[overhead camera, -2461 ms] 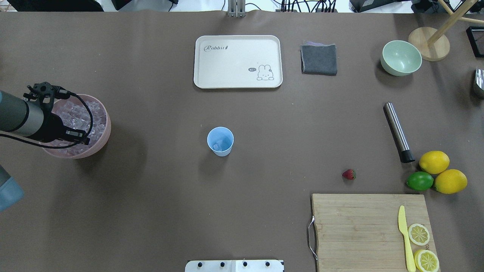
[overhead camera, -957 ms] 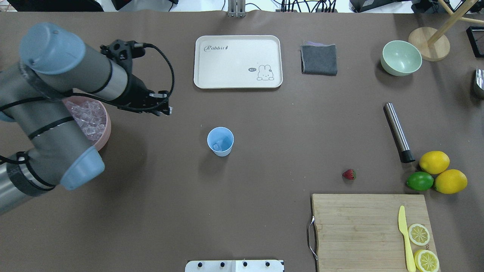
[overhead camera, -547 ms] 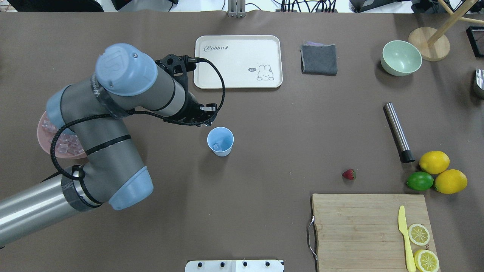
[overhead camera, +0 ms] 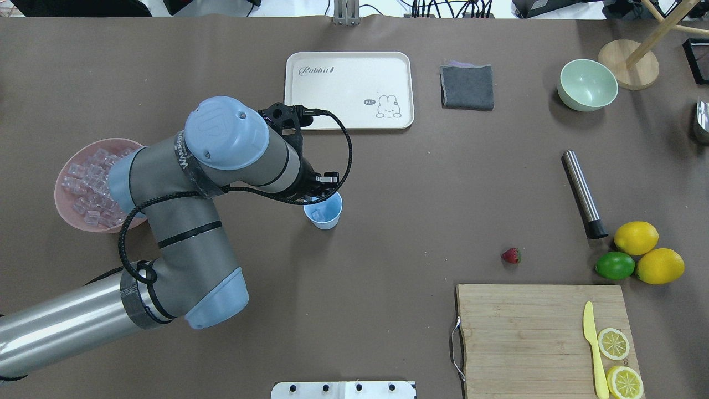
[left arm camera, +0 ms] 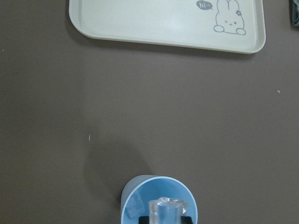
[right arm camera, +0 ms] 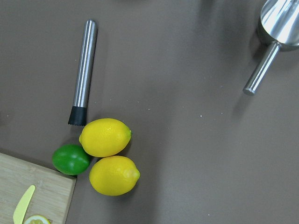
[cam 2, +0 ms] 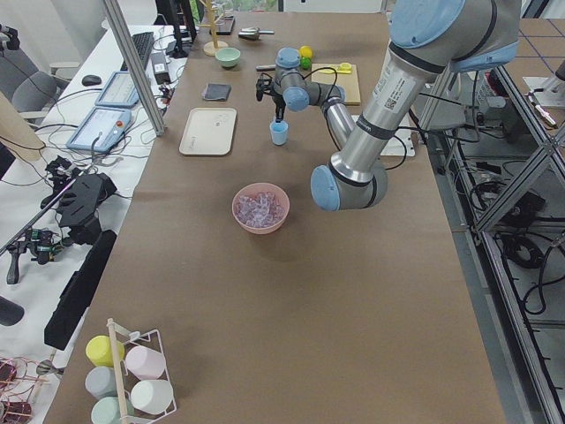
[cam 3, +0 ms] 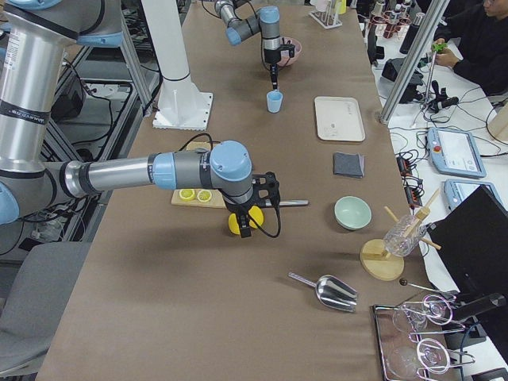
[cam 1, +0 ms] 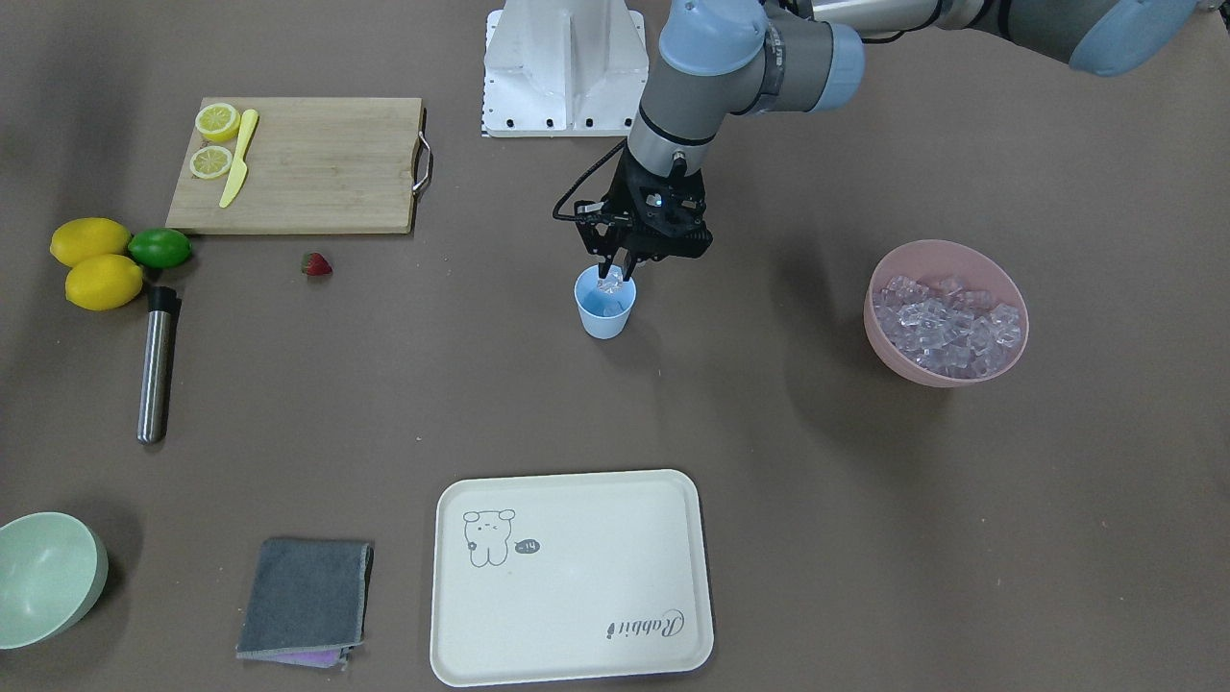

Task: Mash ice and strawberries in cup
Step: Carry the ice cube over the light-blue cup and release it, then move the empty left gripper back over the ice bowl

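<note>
The light-blue cup (overhead camera: 328,214) stands mid-table, with one clear ice cube (left arm camera: 135,204) lying inside it. My left gripper (cam 1: 616,272) hangs just over the cup's rim (left arm camera: 140,184), shut on another ice cube (left arm camera: 165,210). The pink bowl (cam 1: 947,365) holds more ice (overhead camera: 88,188), back along the arm. The red strawberry (overhead camera: 511,255) lies on the table towards the cutting board, apart from both grippers. My right gripper (cam 3: 240,226) hovers over the lemons; whether it is open or shut I cannot tell.
A steel muddler (overhead camera: 580,191) lies beside two lemons (overhead camera: 636,237) and a lime (overhead camera: 615,265). A wooden cutting board (overhead camera: 526,332) carries a yellow knife and lemon slices. A cream tray (overhead camera: 349,66), grey cloth (overhead camera: 468,87) and pale-green bowl (overhead camera: 587,85) sit at the far side.
My left arm has swung from the pink bowl across to the cup, with an ice cube in the gripper. The cup and strawberry have not moved.
</note>
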